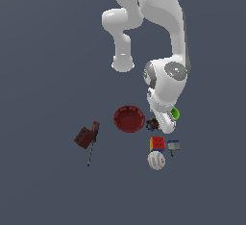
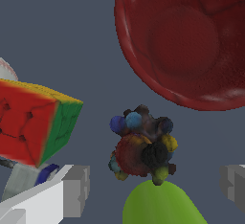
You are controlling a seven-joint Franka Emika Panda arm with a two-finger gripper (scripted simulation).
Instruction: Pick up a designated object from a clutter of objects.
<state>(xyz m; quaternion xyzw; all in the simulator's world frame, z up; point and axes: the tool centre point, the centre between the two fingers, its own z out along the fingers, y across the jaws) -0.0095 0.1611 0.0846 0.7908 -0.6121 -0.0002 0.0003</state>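
- A dark red block with a screwdriver right against it lies farthest toward the exterior view's left, well apart from the other items on the grey surface [image 1: 43,181].
- The red bowl [image 1: 129,119] sits upright near the middle of the surface, its hollow facing up.
- The dark lumpy cluster [image 1: 153,124], mostly black with red, blue and yellow bits, rests just beside the bowl on its right in the exterior view; the wrist view shows it [image 2: 142,146] apart from the bowl rim.
- The colour cube [image 1: 157,144] stands near the cluster, with the white red-stitched ball [image 1: 156,160] touching or just beside it.
- The gripper [image 2: 154,189] hangs over the cluster with its fingers [image 2: 76,189] spread wide, one on each side, touching nothing.
- The green cup [image 1: 175,114] peeks out behind the arm.
- A tiny blue-white item [image 1: 173,146] lies just right of the cube.
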